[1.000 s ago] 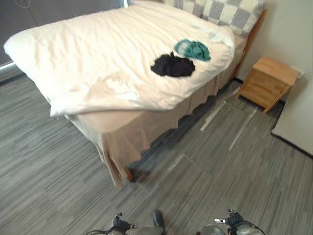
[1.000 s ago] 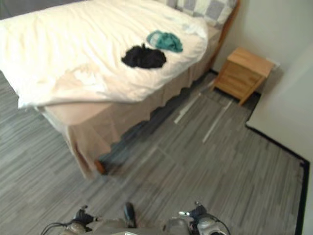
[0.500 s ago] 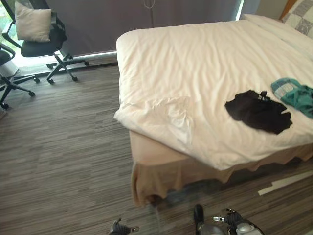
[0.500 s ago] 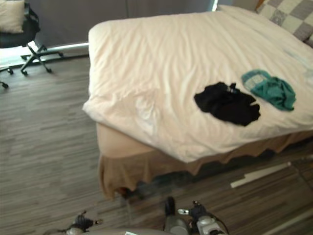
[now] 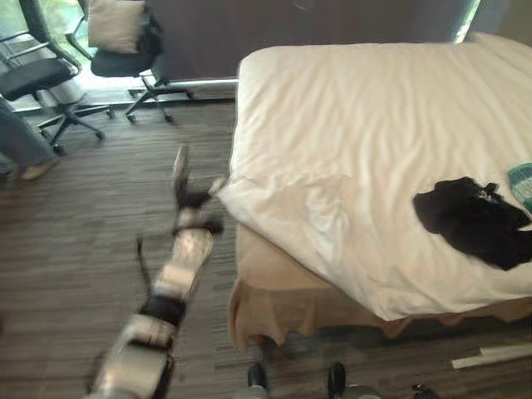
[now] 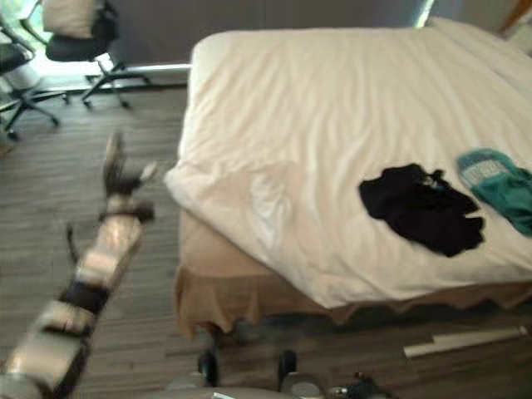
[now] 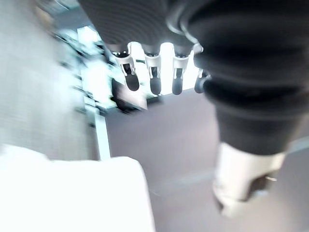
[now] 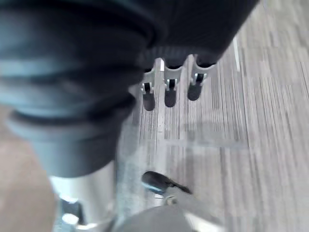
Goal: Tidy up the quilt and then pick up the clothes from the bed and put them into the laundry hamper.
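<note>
Raised beside the bed's near corner, my left hand [image 5: 189,187] has its fingers straight and holds nothing, just short of the white quilt [image 5: 349,141]. The quilt's near corner is rumpled. On the quilt, well away from that corner, a black garment [image 5: 470,220] lies beside a teal garment [image 6: 503,183]. My right hand [image 8: 166,87] hangs over the floor, fingers straight, empty.

Two black office chairs [image 5: 50,79] are standing on the grey wood-look floor [image 5: 75,224] near the bright window, and a pale cushion [image 5: 116,23] is resting on the farther one. A person's trouser leg and shoe [image 5: 25,150] are showing by the nearer chair. A dark curtain [image 6: 274,15] is hanging behind the bed's far side.
</note>
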Available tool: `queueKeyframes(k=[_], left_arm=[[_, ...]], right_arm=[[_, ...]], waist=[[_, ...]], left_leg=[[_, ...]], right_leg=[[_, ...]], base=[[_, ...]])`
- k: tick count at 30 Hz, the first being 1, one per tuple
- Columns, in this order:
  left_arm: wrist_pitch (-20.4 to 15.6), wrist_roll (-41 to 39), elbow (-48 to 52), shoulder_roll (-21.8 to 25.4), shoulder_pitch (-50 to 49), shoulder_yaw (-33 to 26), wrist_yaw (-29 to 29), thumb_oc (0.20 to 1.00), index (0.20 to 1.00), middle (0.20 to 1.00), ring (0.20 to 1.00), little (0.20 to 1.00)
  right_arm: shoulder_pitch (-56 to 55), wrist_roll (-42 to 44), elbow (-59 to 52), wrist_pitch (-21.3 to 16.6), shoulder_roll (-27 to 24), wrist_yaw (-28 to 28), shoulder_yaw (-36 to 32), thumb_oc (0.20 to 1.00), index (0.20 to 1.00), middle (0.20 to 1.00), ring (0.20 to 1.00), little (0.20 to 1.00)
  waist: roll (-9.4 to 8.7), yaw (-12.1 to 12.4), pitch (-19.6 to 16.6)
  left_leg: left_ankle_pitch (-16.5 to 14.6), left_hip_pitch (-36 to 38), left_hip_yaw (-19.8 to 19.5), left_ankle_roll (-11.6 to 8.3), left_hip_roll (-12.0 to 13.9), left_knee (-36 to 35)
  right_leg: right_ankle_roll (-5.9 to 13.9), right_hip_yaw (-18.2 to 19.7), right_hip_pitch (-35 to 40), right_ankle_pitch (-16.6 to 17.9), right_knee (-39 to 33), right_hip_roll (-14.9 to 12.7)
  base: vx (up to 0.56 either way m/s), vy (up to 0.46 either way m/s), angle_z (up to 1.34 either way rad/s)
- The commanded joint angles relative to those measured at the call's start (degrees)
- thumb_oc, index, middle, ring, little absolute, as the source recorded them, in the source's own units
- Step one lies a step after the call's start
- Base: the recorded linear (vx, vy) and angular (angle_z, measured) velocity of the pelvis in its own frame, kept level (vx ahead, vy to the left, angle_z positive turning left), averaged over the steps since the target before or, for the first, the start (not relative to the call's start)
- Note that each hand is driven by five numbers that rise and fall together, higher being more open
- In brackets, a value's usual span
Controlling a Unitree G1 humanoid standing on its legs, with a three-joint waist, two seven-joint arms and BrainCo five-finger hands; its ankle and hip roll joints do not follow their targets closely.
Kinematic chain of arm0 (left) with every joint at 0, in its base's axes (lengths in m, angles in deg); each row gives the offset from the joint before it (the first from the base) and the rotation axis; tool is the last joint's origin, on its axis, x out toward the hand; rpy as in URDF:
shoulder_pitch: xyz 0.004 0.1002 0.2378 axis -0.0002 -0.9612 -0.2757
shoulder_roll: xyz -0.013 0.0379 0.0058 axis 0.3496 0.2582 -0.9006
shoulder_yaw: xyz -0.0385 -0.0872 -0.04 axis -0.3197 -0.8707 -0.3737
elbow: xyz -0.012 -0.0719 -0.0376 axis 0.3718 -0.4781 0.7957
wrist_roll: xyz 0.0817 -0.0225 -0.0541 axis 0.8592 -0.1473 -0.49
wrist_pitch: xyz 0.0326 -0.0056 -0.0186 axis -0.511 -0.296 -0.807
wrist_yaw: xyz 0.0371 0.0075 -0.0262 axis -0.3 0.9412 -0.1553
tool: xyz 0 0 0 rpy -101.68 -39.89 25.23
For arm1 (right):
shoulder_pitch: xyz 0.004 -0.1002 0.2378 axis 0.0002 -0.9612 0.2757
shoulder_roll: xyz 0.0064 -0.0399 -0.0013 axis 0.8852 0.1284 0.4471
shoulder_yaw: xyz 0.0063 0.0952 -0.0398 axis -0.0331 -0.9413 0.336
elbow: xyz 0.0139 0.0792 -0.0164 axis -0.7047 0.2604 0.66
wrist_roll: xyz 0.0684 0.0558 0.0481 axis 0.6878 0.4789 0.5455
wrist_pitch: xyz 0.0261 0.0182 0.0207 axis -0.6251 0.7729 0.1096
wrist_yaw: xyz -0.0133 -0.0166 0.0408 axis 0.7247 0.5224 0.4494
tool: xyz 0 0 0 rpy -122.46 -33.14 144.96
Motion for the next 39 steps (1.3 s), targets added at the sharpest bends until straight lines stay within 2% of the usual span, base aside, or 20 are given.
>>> queueKeyframes(k=[1, 2, 3, 4, 7, 11, 13, 15, 16, 19, 20, 24, 25, 26, 31, 33, 36, 37, 38, 39], left_arm=[[-4.11, 7.73, -0.81, 0.53, -1.63, 1.11, -1.17, 1.0, 1.0, 1.0, 1.0, 1.0], [-2.5, 12.9, -2.38, 1.03, 4.29, 6.01, -1.03, 1.0, 1.0, 1.0, 1.0, 1.0], [-2.54, 12.94, -2.53, 1.01, 4.51, 6.15, -0.95, 1.0, 1.0, 1.0, 1.0, 1.0], [0.26, 20.26, -4.45, 1.61, 12.83, 12.6, -0.8, 1.0, 1.0, 1.0, 1.0, 1.0], [2.15, 23.45, -8.78, 0.78, 18.77, 16.63, -0.2, 1.0, 1.0, 1.0, 1.0, 1.0], [8.13, 29.66, -20.65, -1.62, 30.17, 23.77, 0.47, 1.0, 1.0, 1.0, 1.0, 1.0], [13.21, 35.45, -29.32, -3.16, 35.14, 27.18, -0.45, 1.0, 1.0, 1.0, 1.0, 1.0], [13.2, 35.48, -29.51, -3.26, 35.35, 27.31, -0.36, 1.0, 1.0, 1.0, 1.0, 1.0], [17.8, 39.72, -36.97, -4.13, 36.7, 28.47, -1.91, 1.0, 1.0, 1.0, 1.0, 1.0], [20.47, 42.81, -39.96, -4.16, 35.93, 28.61, -3.22, 1.0, 1.0, 1.0, 1.0, 1.0], [22.4, 48.09, -40.95, -3.31, 35.06, 29.46, -4.29, 1.0, 1.0, 1.0, 1.0, 1.0], [23.22, 55.63, -42.08, -1.21, 31.11, 31.05, -5.16, 1.0, 1.0, 1.0, 1.0, 1.0], [23.21, 56.19, -43.9, -0.79, 29.47, 31.13, -5.06, 0.47, 0.47, 0.47, 0.47, 0.47], [22.56, 55.99, -49.64, -0.16, 25.74, 31.58, -3.9, 0.2, 0.2, 0.2, 0.2, 0.2], [21.38, 50.53, -64.72, -1.83, 18.11, 30.47, -4.07, 0.2, 0.2, 0.2, 0.2, 0.2], [19.89, 42.3, -69.66, -3.2, 8.23, 24.17, -5.49, 0.2, 0.2, 0.2, 0.2, 0.2], [18.08, 38.82, -70.04, -3.27, 3.24, 20.94, -6.2, 0.2, 0.2, 0.2, 0.2, 0.2], [17.73, 36.55, -70.48, -3.17, 1.04, 18.84, -6.62, 0.382, 0.382, 0.382, 0.382, 0.382], [17.35, 32.96, -71.31, -3.45, -3.09, 14.81, -6.96, 0.934, 0.934, 0.934, 0.934, 0.934], [17.35, 32.96, -71.31, -3.45, -3.09, 14.81, -6.96, 1.0, 1.0, 1.0, 1.0, 1.0]], right_arm=[[2.84, -0.13, 5.17, -0.04, 1.14, 0.56, 1.44, 1.0, 1.0, 1.0, 1.0, 1.0], [3.58, -0.7, 5.09, 0.28, 1.34, 0.29, 2.0, 1.0, 1.0, 1.0, 1.0, 1.0], [3.65, -0.71, 5.09, 0.29, 1.37, 0.29, 1.9, 1.0, 1.0, 1.0, 1.0, 1.0], [4.49, -1.12, 4.41, 0.04, 1.64, 0.97, 2.34, 1.0, 1.0, 1.0, 1.0, 1.0], [5.11, -1.34, 3.71, -0.06, 1.81, 1.69, 2.69, 1.0, 1.0, 1.0, 1.0, 1.0], [7.34, -1.34, 3.03, -0.09, 1.34, 2.79, 3.44, 1.0, 1.0, 1.0, 1.0, 1.0], [8.18, -0.75, 3.03, -0.03, 1.47, 3.61, 3.74, 1.0, 1.0, 1.0, 1.0, 1.0], [8.25, -0.74, 3.06, -0.03, 1.51, 3.61, 3.65, 1.0, 1.0, 1.0, 1.0, 1.0], [8.71, 0.22, 3.08, 0.17, 1.58, 3.91, 3.58, 1.0, 1.0, 1.0, 1.0, 1.0], [8.85, 0.62, 3.2, 0.5, 1.71, 3.93, 3.51, 1.0, 1.0, 1.0, 1.0, 1.0], [8.68, 0.64, 3.24, 0.91, 1.57, 3.85, 3.32, 1.0, 1.0, 1.0, 1.0, 1.0], [9.35, 0.27, 3.96, 1.23, 0.45, 3.4, 3.68, 1.0, 1.0, 1.0, 1.0, 1.0], [9.35, -0.51, 4.12, 1.33, 0.13, 3.31, 4.26, 1.0, 1.0, 1.0, 1.0, 1.0], [8.96, -2.66, 4.93, 1.37, -0.31, 2.97, 5.69, 1.0, 1.0, 1.0, 1.0, 1.0], [9.7, -3.6, 6.69, 1.36, -1.44, 3.02, 6.3, 1.0, 1.0, 1.0, 1.0, 1.0], [13.27, -2.86, 6.26, 1.27, -3.42, 4.35, 4.34, 1.0, 1.0, 1.0, 1.0, 1.0], [15.35, -6.01, 5.14, 1.13, -5.27, 5.11, 5.12, 1.0, 1.0, 1.0, 1.0, 1.0], [16.96, -7.05, 3.73, 0.95, -7.26, 5.04, 5.11, 1.0, 1.0, 1.0, 1.0, 1.0], [19.7, -8.0, 0.66, 0.58, -10.91, 5.62, 4.52, 1.0, 1.0, 1.0, 1.0, 1.0], [19.69, -8.0, 0.66, 0.58, -10.91, 5.62, 4.52, 1.0, 1.0, 1.0, 1.0, 1.0]], waist=[[0.78, -1.01, -0.89], [1.54, -2.58, -1.03], [1.52, -2.39, -1.11], [2.49, -4.22, -0.7], [3.1, -5.46, -0.55], [3.66, -7.29, 1.17], [3.51, -7.92, 3.02], [3.48, -7.86, 3.01], [2.86, -7.91, 4.68], [2.39, -7.68, 5.51], [2.15, -7.41, 5.92], [1.75, -6.65, 6.22], [1.7, -6.54, 6.26], [1.77, -6.34, 5.83], [1.89, -6.59, 3.64], [2.0, -6.23, 1.7], [1.83, -5.27, 0.34], [1.6, -4.69, -0.21], [1.14, -3.53, -1.13], [1.15, -3.52, -1.17]], left_leg=[[-3.68, 2.56, -1.21, -1.05, 1.44, 0.42], [-4.41, 2.77, 0.21, -0.87, 1.3, 0.27], [-4.21, 2.59, 0.32, -0.87, 1.3, 0.21], [-4.75, 2.17, 1.37, -0.58, 0.91, 0.31], [-4.7, 0.87, 2.76, -0.34, 0.57, 0.33], [-4.58, -2.29, 4.59, 0.06, -0.1, 0.76], [-4.12, -4.73, 5.07, 0.05, -0.02, 1.67], [-4.14, -4.87, 5.05, 0.05, -0.02, 1.77], [-3.93, -6.33, 4.93, -0.04, 0.4, 2.79], [-3.91, -6.83, 4.73, -0.21, 0.72, 3.52], [-4.04, -6.64, 4.52, -0.29, 0.99, 3.95], [-4.27, -5.92, 4.2, -0.6, 1.37, 4.11], [-4.43, -5.4, 4.17, -0.66, 1.43, 4.12], [-4.8, -4.22, 3.99, -0.72, 1.48, 4.05], [-4.55, -1.4, 3.96, -0.79, 1.39, 2.39], [-4.31, 1.07, 3.98, -0.81, 1.51, 0.78], [-3.99, 1.68, 3.73, -0.87, 1.66, 0.16], [-3.96, 1.89, 3.41, -0.93, 1.8, 0.09], [-3.85, 2.17, 2.83, -0.98, 1.95, 0.09], [-3.84, 2.13, 2.84, -0.98, 1.95, 0.09]], right_leg=[[3.41, 0.56, 1.82, -6.55, 0.12, -5.2], [3.94, 1.73, 0.34, -5.94, 0.12, -5.61], [3.9, 1.87, 0.05, -5.78, 0.12, -5.59], [4.44, 3.33, -2.16, -4.92, 0.12, -5.87], [4.95, 4.89, -5.24, -3.63, 0.12, -5.99], [5.71, 7.21, -10.64, -1.66, 0.12, -6.08], [5.77, 7.66, -13.21, -0.98, 0.46, -6.42], [5.76, 7.65, -13.31, -0.97, 0.48, -6.43], [5.62, 7.51, -14.16, -0.78, 0.73, -6.62], [5.42, 7.21, -14.07, -0.91, 0.82, -6.74], [5.24, 6.72, -13.4, -1.09, 0.97, -6.87], [4.99, 6.18, -12.03, -1.63, 1.06, -6.95], [4.98, 6.02, -11.28, -1.81, 0.97, -6.98], [4.87, 5.61, -9.59, -2.3, 0.86, -7.03], [4.75, 5.68, -7.25, -2.63, 0.62, -6.56], [4.62, 5.72, -5.37, -3.1, 0.39, -6.04], [4.4, 5.44, -4.61, -3.13, 0.12, -5.81], [4.32, 4.91, -4.12, -3.23, 0.12, -5.8], [4.24, 4.24, -3.27, -3.35, 0.12, -5.75], [4.24, 4.24, -3.32, -3.34, 0.12, -5.75]], base=[[0.03, 0.06, -0.12], [0.02, 0.058, 0.03], [-0.02, 0.092, -0.27], [-0.04, 0.047, -0.39], [-0.06, 0.058, -0.39], [-0.11, 0.041, -0.49], [-0.12, -0.008, -0.39], [-0.07, -0.022, -0.2], [-0.07, -0.031, -0.2], [-0.05, -0.044, -0.02], [-0.03, -0.059, 0.04], [0.0, -0.025, 0.13], [0.05, 0.006, 0.13], [0.03, 0.003, 0.09], [0.06, 0.036, 0.14], [0.07, 0.051, -0.08], [0.04, 0.002, -0.01], [0.05, -0.008, -0.01], [0.03, -0.008, 0.0], [0.03, -0.005, 0.06]])
